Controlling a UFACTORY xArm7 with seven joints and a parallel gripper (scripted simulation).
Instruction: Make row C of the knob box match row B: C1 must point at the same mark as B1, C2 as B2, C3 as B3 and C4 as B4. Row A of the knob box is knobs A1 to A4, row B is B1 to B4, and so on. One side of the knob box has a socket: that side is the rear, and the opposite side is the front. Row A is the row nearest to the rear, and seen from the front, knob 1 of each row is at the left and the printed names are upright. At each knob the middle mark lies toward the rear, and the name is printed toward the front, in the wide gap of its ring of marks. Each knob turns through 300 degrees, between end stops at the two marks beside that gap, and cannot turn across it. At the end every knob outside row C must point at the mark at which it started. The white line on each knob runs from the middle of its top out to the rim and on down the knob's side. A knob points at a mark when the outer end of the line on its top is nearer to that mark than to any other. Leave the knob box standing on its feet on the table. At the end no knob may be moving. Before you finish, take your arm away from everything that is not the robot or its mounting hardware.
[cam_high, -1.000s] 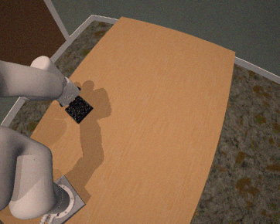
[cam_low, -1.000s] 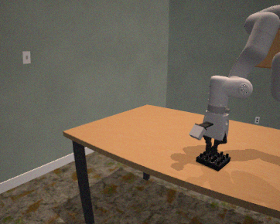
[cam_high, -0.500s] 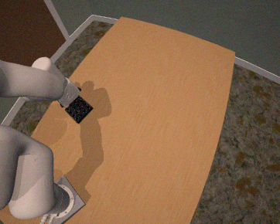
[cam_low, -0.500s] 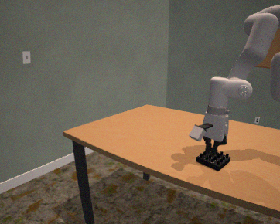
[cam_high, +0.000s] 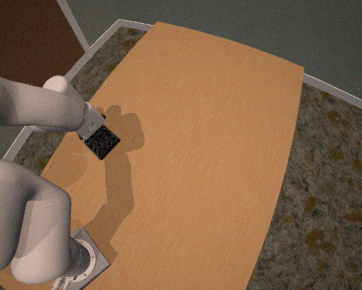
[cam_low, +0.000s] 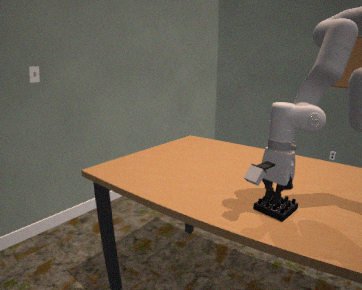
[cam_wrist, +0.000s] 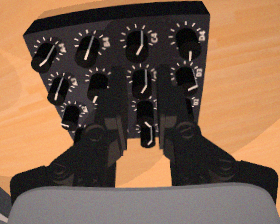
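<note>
On the left, a pale switch plate (cam_low: 34, 74) sits on the green wall. Then comes the wooden table (cam_high: 200, 150) (cam_low: 175, 172) (cam_wrist: 240, 100), the black knob box (cam_high: 102, 143) (cam_low: 281, 216) (cam_wrist: 112, 16) lying on it near one long edge. Over the box the pale arm (cam_high: 45, 107) (cam_low: 310, 90) reaches down, its gripper (cam_high: 94, 126) (cam_low: 275, 197) (cam_wrist: 141, 83) low among the knobs. From the wrist, knobs A4 (cam_wrist: 45, 54), B4 (cam_wrist: 88, 48), C4 (cam_wrist: 137, 43) and D4 (cam_wrist: 188, 43) run across the far row, D4's white line toward the gripper's side. The fingers are slightly open, gripping nothing, one either side of column C; knob C3 (cam_wrist: 142, 82) shows between them, daylight visible on both sides.
</note>
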